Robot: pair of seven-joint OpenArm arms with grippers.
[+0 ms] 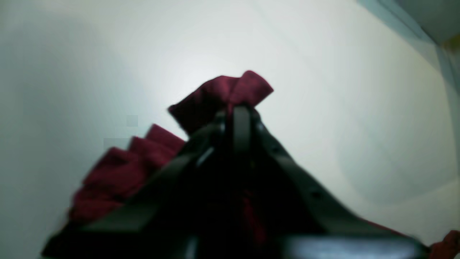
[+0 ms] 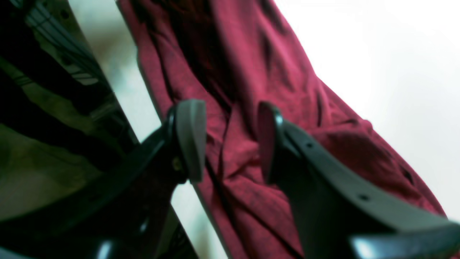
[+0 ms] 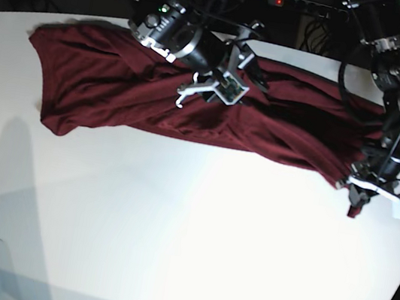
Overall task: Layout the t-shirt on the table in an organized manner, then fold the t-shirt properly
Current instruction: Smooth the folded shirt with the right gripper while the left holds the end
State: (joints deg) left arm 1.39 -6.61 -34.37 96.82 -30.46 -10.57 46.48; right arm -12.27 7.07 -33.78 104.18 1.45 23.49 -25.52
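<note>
Cloth is the only loose thing here: one t-shirt (image 3: pixel 191 110), dark maroon and unprinted, lying rumpled in a long band across the far part of one white desk (image 3: pixel 172 229), whose near expanse is bare and whose edge curves away at the right. At the left of the base view the shirt spreads fairly flat, with a straight edge running down to a corner; toward the middle it bunches into long folds. Two arms reach in from the back. The right hand (image 3: pixel 218 84), on the left of the base view, hangs over the middle of the shirt with its two fingers parted; its wrist view shows the pale fingers (image 2: pixel 190 138) apart with wrinkled maroon fabric behind the gap and nothing pinched between them, so it is released. Farther right the shirt narrows into a gathered end at the desk's right side. There the left hand (image 3: pixel 357 194) points down, clenched on the shirt's edge: in its wrist view the two dark fingers meet at their tips, a tuft of fabric (image 1: pixel 222 93) sticks out just above them, and more pleated folds hang at their left over the white desk.
</note>
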